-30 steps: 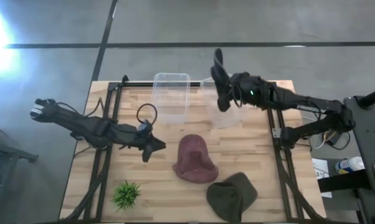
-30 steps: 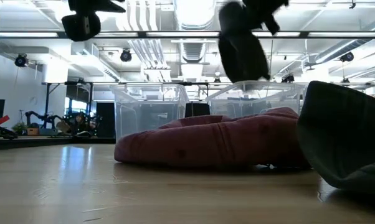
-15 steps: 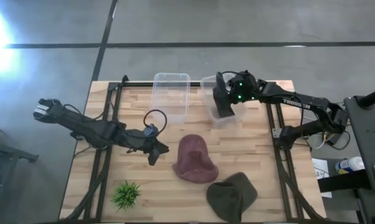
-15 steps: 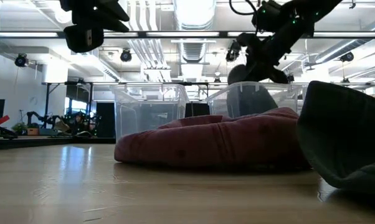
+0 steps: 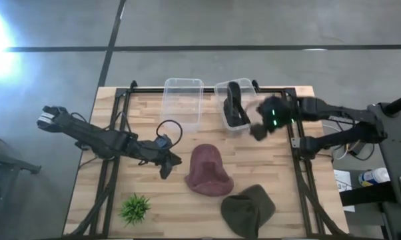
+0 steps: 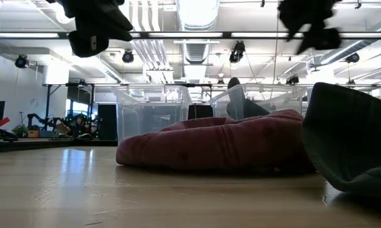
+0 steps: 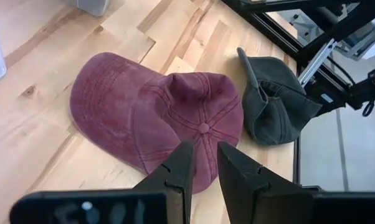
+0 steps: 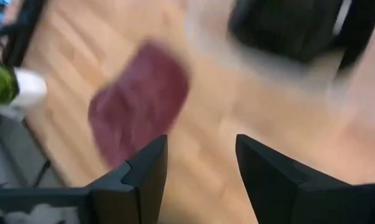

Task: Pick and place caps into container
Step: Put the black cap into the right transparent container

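Observation:
A dark olive-grey cap [image 5: 235, 108] lies inside the right clear tub [image 5: 220, 92], and its top shows above the tub's rim in the low view [image 6: 240, 101]. The maroon cap [image 5: 208, 171] rests flat on the table's middle. A second dark cap [image 5: 248, 208] lies at the near edge. My right gripper [image 5: 258, 131] hovers open and blurred just to the near right of that tub, with nothing between its fingers [image 8: 144, 171]. My left gripper [image 5: 167, 164] is shut and raised above the table, left of the maroon cap [image 7: 156, 115].
A second clear tub [image 5: 182, 100] stands left of the filled one at the far edge. A small green spiky plant [image 5: 135, 208] sits near the front left. Black frame rails [image 5: 114, 160] run along both sides of the wooden table.
My right gripper has come down with the dark cap into the right tub, opened and let it go. It has then drawn away toward the table's near right. The cap stays in the tub. My left gripper has edged toward the maroon cap.

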Motion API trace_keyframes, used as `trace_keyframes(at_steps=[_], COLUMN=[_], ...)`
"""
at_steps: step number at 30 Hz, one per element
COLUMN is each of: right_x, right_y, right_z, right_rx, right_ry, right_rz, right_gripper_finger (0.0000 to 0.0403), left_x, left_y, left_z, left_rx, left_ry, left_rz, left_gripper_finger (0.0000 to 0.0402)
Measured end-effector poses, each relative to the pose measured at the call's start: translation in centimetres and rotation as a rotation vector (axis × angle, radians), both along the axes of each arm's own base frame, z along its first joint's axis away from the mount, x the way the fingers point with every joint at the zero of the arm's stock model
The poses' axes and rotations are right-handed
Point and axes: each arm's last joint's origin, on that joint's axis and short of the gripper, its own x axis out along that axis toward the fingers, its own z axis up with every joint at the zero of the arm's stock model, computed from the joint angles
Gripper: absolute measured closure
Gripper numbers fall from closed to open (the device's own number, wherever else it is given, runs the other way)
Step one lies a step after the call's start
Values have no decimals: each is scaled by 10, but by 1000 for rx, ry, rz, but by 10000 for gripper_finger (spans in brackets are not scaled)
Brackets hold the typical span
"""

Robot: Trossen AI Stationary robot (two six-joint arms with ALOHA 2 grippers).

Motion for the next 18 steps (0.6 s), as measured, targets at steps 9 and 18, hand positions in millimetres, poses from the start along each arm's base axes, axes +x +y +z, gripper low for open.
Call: trace_keyframes(at_steps=[9,18], right_x=[-27,-51], right_y=[100,172], right_z=[-51,-92], right_rx=[357,614], right_ry=[250,317], right_rz=[-103,-99], right_gripper_finger=[225,226], left_x=[1,1], left_y=[2,2], left_z=[0,0], left_rx=[96,107], left_ry=[-6,-11], left_rz=[-54,-60], left_gripper_finger=[335,335])
